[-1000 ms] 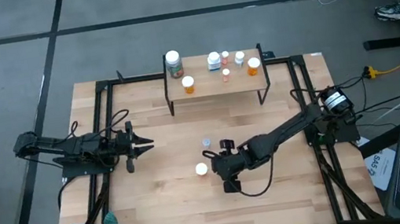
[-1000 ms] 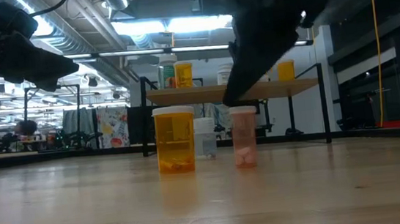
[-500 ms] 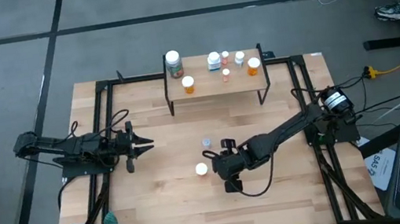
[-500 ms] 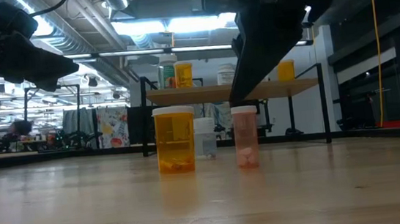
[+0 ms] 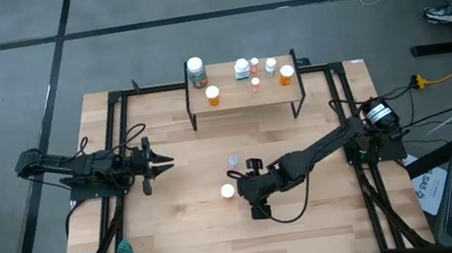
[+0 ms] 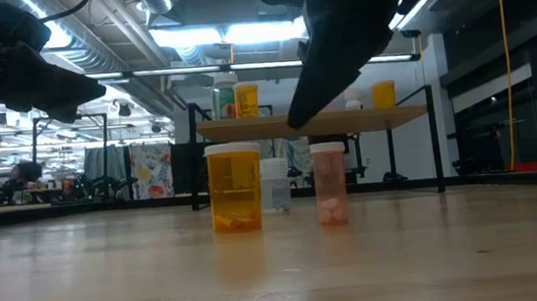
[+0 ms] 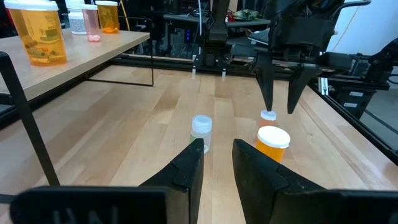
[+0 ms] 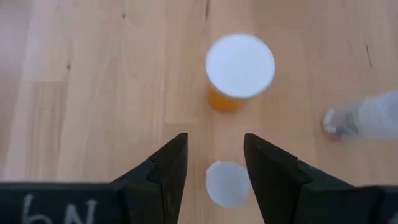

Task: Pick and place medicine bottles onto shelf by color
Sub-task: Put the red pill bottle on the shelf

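Right gripper (image 5: 240,178) hangs mid-worktop, pointed down, fingers (image 8: 163,171) apart and straddling the small pink bottle (image 6: 328,183) from above; in the right wrist view its white cap sits between the fingers, not clamped. The pink bottle stands upright on the worktop (image 5: 188,231). Just beside it is the wide orange bottle (image 6: 236,187), upright; the clear bottle (image 5: 233,159) stands near, towards the shelf.

Left gripper (image 5: 162,162) waits at the worktop's left side, aimed across at those three bottles, fingers (image 7: 186,167) slightly apart, empty.

Shelf (image 5: 230,93) at the far edge carries seven bottles: green one (image 5: 197,74) at its left end, orange (image 5: 213,96) next to it, then a white one (image 5: 242,69), three small ones and another orange (image 5: 286,73) at the right end.
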Controlling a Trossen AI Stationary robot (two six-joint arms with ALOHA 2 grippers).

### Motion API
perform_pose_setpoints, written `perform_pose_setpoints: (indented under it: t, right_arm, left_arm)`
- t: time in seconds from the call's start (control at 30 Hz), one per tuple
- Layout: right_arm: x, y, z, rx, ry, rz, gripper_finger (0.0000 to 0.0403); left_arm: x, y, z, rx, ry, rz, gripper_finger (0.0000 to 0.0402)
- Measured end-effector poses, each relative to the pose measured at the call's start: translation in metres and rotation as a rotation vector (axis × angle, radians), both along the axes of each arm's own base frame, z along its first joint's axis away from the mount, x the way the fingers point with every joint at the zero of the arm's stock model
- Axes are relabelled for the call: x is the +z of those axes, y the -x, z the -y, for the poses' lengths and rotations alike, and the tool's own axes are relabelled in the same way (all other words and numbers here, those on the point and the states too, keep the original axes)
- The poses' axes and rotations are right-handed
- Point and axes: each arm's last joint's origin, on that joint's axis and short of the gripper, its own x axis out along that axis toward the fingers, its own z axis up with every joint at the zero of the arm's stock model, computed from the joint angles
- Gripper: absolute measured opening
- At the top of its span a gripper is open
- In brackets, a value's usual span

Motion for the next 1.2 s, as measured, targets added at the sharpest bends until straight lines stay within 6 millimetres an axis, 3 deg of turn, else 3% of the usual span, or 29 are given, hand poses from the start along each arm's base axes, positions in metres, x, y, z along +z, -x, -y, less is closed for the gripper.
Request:
perform_pose_setpoints:
  t: [0.1,0.23,0.67,1.2]
  right_arm:
    - [0.0000,0.0001,-0.0012,0.028,-0.028,-0.009,0.0161]
    - [-0.0006,0.0001,0.0015,-0.064,-0.088,-0.023,0.0166]
    - [-0.0044,0.0059,0.0055,-0.067,-0.044,-0.093,0.0278]
    - [-0.0057,0.0057,0.0075,-0.067,0.041,-0.081,0.0282]
  left_arm:
    - [0.0000,0.0000,0.0000,0.000,0.000,0.000,0.0080]
    - [-0.0001,0.0000,0.0000,0.000,0.001,0.000,0.0080]
    - [0.0000,0.0000,0.0000,0.000,0.001,0.000,0.0080]
    - [0.0000,0.0000,0.0000,0.000,0.000,0.000,0.0080]
